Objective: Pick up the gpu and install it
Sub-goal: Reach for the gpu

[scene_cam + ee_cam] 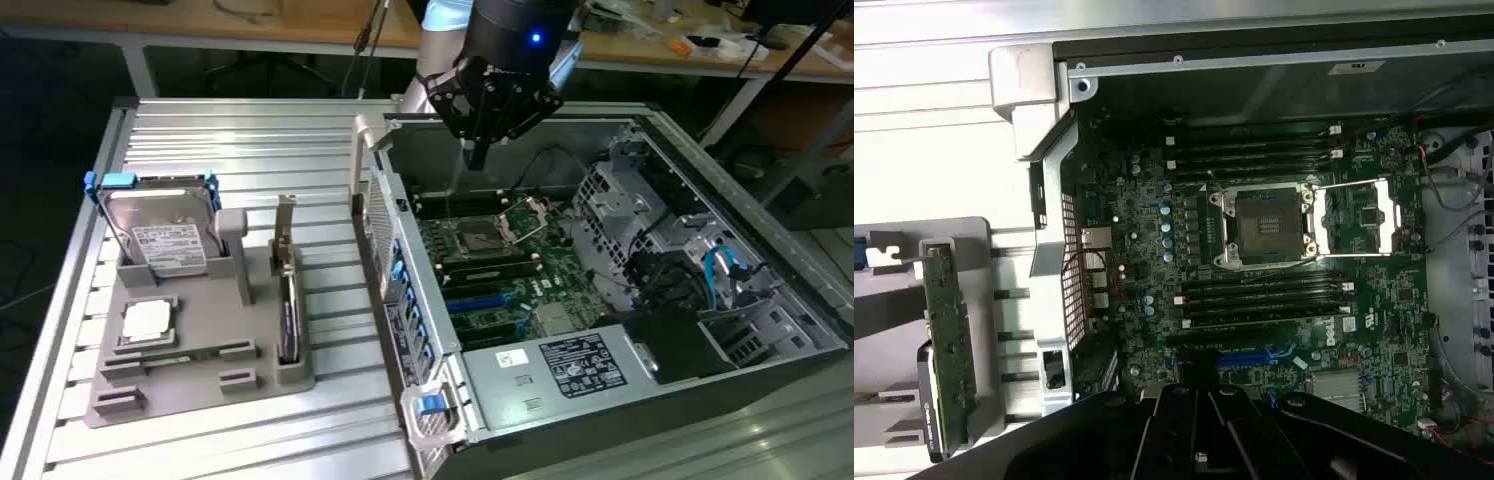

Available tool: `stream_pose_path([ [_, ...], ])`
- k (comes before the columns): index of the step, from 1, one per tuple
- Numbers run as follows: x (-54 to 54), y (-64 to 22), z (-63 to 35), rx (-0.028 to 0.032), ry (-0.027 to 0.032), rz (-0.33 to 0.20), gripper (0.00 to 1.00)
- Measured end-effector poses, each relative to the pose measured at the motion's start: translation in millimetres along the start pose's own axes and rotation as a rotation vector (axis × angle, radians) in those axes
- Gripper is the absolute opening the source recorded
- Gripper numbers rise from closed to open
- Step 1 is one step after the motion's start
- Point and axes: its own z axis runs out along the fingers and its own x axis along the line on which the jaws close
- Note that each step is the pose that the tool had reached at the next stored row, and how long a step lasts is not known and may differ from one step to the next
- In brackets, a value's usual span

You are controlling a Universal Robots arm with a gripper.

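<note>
The gpu (pixel 287 305) is a thin green card standing on edge in a slot of the grey holder (pixel 200 375), at the exterior view's left of the open computer case (pixel 414 330). In the wrist view the gpu (pixel 949 345) shows beside the case wall. My gripper (pixel 475 155) hangs over the far end of the motherboard (pixel 514 285), inside the case opening and well apart from the card. Its fingers (pixel 1192 405) are together, shut with nothing between them. A blue card slot (pixel 1254 357) lies on the board close to the fingers.
A silver hard drive (pixel 163 240) with a white label stands in the holder's far end, and a small square chip (pixel 146 320) lies in front of it. The open CPU socket (pixel 1264 225) sits mid-board. Cables and drive cages (pixel 694 260) crowd the case's right side.
</note>
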Motion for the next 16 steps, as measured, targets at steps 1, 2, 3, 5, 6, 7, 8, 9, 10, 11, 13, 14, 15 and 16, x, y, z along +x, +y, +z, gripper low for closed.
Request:
stream_pose_path([
  [1,0.0,0.0,0.0,0.0,0.0,0.0,0.11],
  [2,0.0,0.0,0.0,0.0,0.0,0.0,0.11],
  [3,0.0,0.0,0.0,0.0,0.0,0.0,0.11],
  [5,0.0,0.0,0.0,0.0,0.0,0.0,0.11],
  [6,0.3,0.0,0.0,0.0001,0.0,0.0,0.11],
  [7,0.6,0.0,0.1,0.0,0.0,0.0,0.11],
  [8,1.0,0.0,0.1,0.0,0.0,0.0,0.11],
  [9,1.5,-0.1,0.1,0.0,0.0,0.0,0.11],
  [10,2.2,-0.2,0.1,-0.0001,-0.0001,0.0,0.11],
  [11,2.9,-0.2,0.1,0.0,-0.0001,0.0,0.11],
  [13,4.0,-0.2,0.2,0.0,-0.0001,0.0,0.11],
  [14,4.4,-0.3,0.2,0.0,0.0,0.0,0.11],
  [15,4.9,-0.3,0.2,0.0,0.0,0.0,0.11],
  [16,5.2,-0.4,0.2,0.0,0.0,0.0,0.11],
])
